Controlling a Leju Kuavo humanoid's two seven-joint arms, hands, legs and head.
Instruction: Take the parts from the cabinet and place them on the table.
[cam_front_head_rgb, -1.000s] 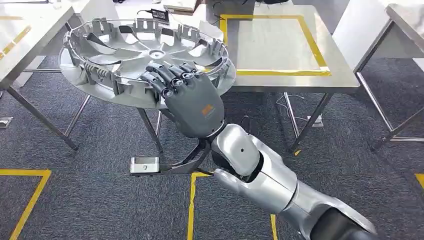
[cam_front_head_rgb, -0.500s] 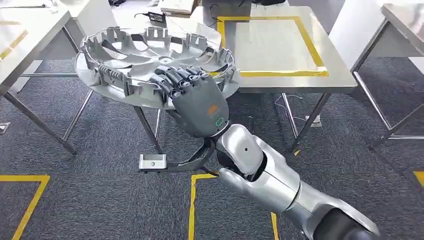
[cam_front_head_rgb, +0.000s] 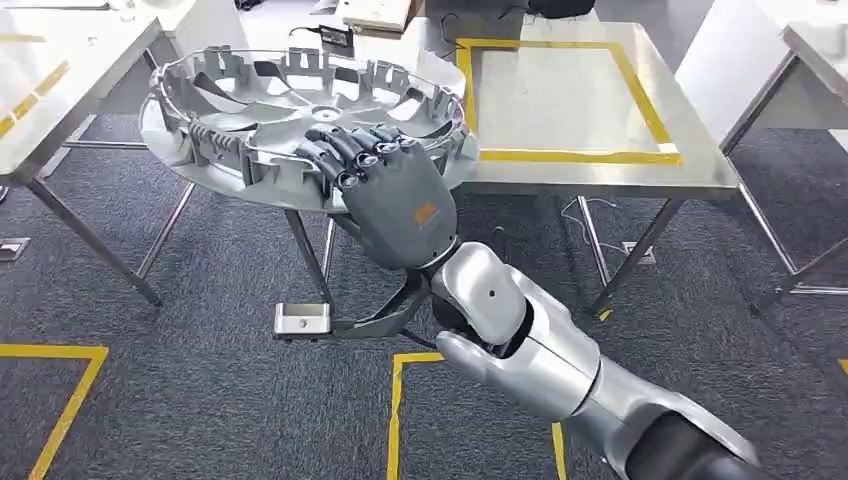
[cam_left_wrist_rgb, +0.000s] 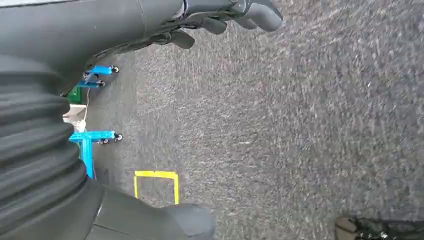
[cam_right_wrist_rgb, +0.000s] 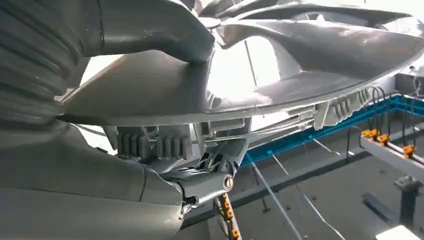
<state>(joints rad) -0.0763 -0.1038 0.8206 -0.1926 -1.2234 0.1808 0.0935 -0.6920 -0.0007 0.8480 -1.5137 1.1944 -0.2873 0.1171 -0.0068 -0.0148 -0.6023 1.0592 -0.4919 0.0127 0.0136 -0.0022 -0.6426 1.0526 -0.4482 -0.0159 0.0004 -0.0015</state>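
We carry the wheel cover (cam_front_head_rgb: 300, 115) flat and hollow side up — it hangs in the air ahead of the counter (cam_front_head_rgb: 590, 110) with the yellow taped square. Our right hand (cam_front_head_rgb: 395, 190) clamps its near rim; our left hand (cam_left_wrist_rgb: 225, 15) hangs over carpet, fingers open, holding nothing.

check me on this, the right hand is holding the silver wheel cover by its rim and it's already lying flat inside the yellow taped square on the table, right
Not quite. The right hand does hold the silver wheel cover by its rim, but the head view shows the cover in the air, left of the yellow taped square on the table, not lying inside it.
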